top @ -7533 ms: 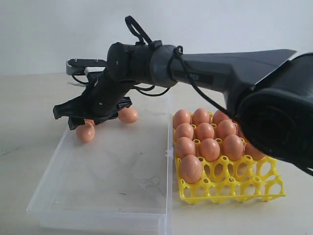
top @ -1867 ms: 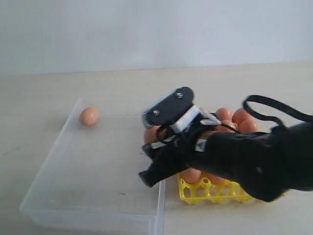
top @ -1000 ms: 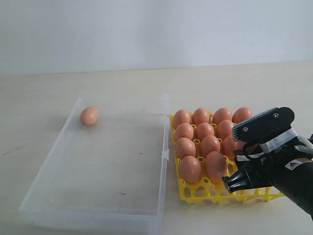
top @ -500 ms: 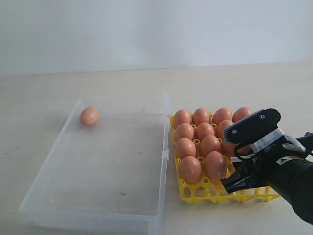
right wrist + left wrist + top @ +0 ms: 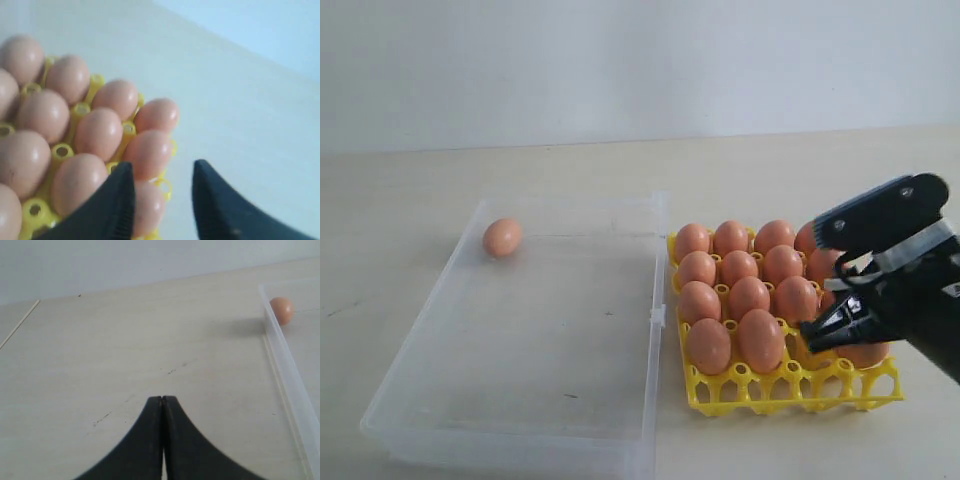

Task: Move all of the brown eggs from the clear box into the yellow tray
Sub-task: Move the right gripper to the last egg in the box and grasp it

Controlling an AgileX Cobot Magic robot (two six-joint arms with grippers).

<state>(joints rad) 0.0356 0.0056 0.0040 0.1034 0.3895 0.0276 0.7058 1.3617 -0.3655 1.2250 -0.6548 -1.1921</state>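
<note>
- The clear box (image 5: pixel 550 350) sits on the left of the pale surface (image 5: pixel 410 200), with its long right wall just beside the yellow tray (image 5: pixel 770 388).
- One brown egg (image 5: pixel 502 237) lies on its side in the far left corner of the box, close to the left wall. The rest of the box floor is bare.
- The tray holds the other brown eggs (image 5: pixel 748 297), each upright in its own cup. The far two rows look full across. The near left cups hold eggs as well.
- The right gripper (image 5: pixel 830 333) hangs over the near right part of the tray and hides several cups, so whether every cup there is filled cannot be told.
- In the right wrist view the right gripper (image 5: pixel 162 170) has its jaws apart with nothing held between them. Eggs at the tray's edge show beneath and beside one black finger (image 5: pixel 117 200).
- The left gripper (image 5: pixel 162 402) is outside the exterior view. Its wrist view shows its jaws pressed together, holding nothing, above bare surface outside the box.
- That same view takes in the box's low wall (image 5: pixel 285 370) and the lone egg (image 5: pixel 281 309) just inside it, well apart from the gripper.
- A plain pale wall (image 5: pixel 620 60) closes the scene on the far side.
</note>
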